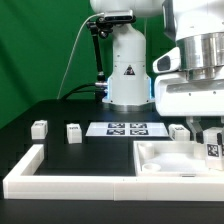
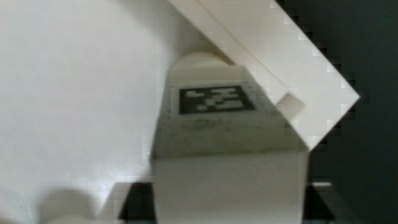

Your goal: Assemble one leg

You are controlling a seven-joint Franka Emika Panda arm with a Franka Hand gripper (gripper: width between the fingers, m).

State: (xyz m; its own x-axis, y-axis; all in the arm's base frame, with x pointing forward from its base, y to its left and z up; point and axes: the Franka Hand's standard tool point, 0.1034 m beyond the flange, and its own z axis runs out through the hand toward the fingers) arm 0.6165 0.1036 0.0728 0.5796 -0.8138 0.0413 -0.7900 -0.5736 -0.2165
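Observation:
My gripper (image 1: 211, 142) is shut on a leg (image 1: 213, 151), a small white stubby block with a black-and-white tag. I hold it upright over the right corner of the big white tray-like part (image 1: 160, 160). In the wrist view the leg (image 2: 222, 140) fills the gap between my dark fingers (image 2: 135, 205), its far end against the tray's raised rim (image 2: 267, 50). Three more legs lie on the table: two at the exterior view's left (image 1: 39, 128) (image 1: 73, 132) and one behind the tray (image 1: 178, 130).
The marker board (image 1: 126, 128) lies in front of the robot base (image 1: 128, 70). The long white L-shaped border wall (image 1: 60, 180) runs along the front and left. A green backdrop stands behind the table.

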